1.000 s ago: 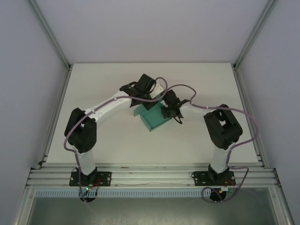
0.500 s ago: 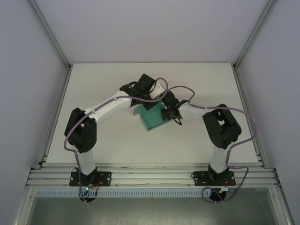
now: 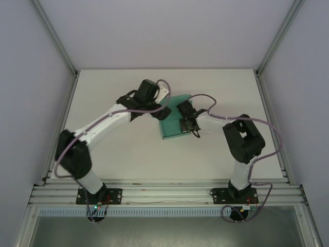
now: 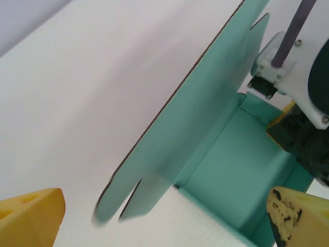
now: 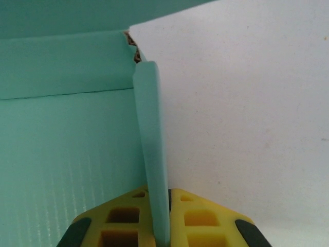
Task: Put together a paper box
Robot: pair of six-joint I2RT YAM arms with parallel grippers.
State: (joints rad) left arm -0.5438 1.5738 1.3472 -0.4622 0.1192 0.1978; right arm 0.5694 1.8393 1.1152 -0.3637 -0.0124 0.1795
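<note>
White flat table (image 3: 118,149) is the base, with the work in its middle, between the two wrists.

Left arm (image 3: 103,123): big change here. Its shoulder and elbow have swung out to your left since a second ago, and the forearm now reaches diagonally in toward the box. Right arm (image 3: 241,139) has barely moved, elbow bent and wrist pointing in from the right.

Teal-green thin-card paper box (image 3: 172,128) sits mid-table as a partly folded tray. It has turned a little, and its large lid panel (image 4: 205,118) now stands up along the far-left side, rounded tabs at its free end.

Left gripper (image 3: 163,112) has just let go. It was shut and is now spread wide, yellow fingers (image 4: 31,216) apart, pinching nothing, with the lid panel just ahead of them.

Right gripper (image 5: 159,206) has pressed together on the thin upright side wall (image 5: 151,144) and pins it.

Judgement: right anchors the box, left is free to regrip, likely on the lid. The box isn't closed yet.
</note>
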